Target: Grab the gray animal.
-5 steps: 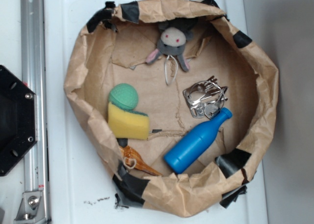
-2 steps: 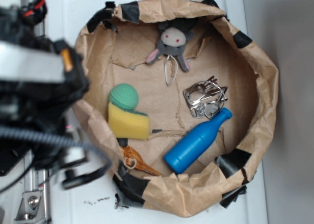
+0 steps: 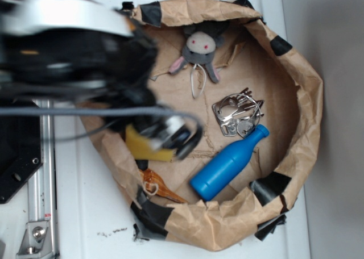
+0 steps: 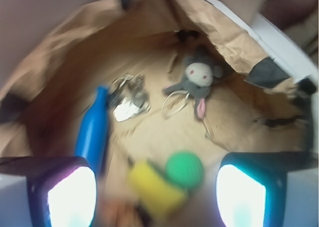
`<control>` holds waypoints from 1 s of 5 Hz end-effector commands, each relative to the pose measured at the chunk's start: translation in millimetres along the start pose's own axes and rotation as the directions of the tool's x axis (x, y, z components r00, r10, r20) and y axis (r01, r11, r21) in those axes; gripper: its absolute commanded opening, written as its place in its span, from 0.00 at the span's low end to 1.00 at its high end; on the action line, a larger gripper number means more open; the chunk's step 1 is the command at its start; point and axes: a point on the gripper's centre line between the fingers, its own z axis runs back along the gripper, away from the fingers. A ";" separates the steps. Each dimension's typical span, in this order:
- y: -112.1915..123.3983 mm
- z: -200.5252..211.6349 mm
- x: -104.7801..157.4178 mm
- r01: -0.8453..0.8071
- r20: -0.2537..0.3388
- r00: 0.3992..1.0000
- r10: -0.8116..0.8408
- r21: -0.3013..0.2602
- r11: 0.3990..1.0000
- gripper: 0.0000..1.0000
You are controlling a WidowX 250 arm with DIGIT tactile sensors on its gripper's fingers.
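Observation:
The gray animal [image 3: 201, 50] is a small plush mouse with a pale face, red eyes, pink feet and a white string tail. It lies at the far inner edge of the brown paper bowl [image 3: 301, 88]. In the wrist view the gray animal [image 4: 199, 77] sits ahead, right of centre. My gripper [image 4: 155, 197] is open, its two fingers wide apart, nothing between them, high above the yellow sponge [image 4: 149, 187] and green ball [image 4: 184, 170]. In the exterior view the blurred arm [image 3: 74, 49] covers the bowl's left side, well left of the mouse.
Inside the bowl lie a blue bottle [image 3: 227, 163], a shiny metal clip bundle [image 3: 238, 115], a yellow sponge [image 3: 149, 148] partly under the arm, and an amber piece [image 3: 156, 186]. Black tape patches the rim. A metal rail [image 3: 41, 185] runs along the left.
The arm has swung in from the left and now hangs over the bowl's left side, hiding the green ball in the exterior view. The objects in the bowl have not moved.

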 end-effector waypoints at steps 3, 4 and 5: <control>0.9 5.7 27.6 -0.256 0.111 0.961 0.254 0.002 0.967 1.00; 0.9 5.7 27.6 -0.256 0.111 0.961 0.254 0.002 0.967 1.00; 12.0 -30.2 19.5 -0.245 0.194 0.950 0.244 -0.020 0.969 1.00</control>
